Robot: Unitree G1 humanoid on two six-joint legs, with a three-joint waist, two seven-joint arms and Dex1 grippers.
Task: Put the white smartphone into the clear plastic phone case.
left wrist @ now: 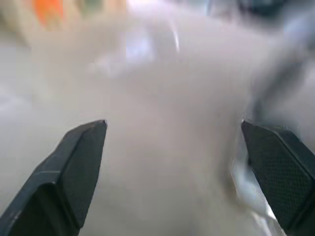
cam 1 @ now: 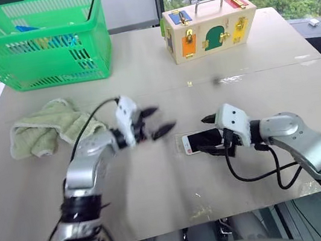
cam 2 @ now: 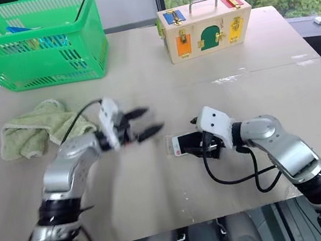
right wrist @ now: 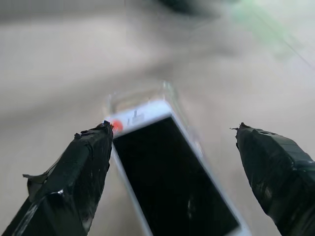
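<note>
both grippers spread, empty: left gripper [cam 1: 156, 122], right gripper [cam 1: 213, 133] over white smartphone [right wrist: 172, 172]; green towel [cam 1: 43, 130], green basket [cam 1: 38, 45], wooden box [cam 1: 210, 27] behind.

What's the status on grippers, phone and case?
Left gripper open, off the table. Right gripper open, fingers either side of the white smartphone. Phone lying in the clear plastic phone case. Nothing in the way.

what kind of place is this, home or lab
Probably a lab or test room: a plain table holds staged props, a green shopping basket, a wooden latch-and-lock box and a towel, beside a window with trees.
</note>
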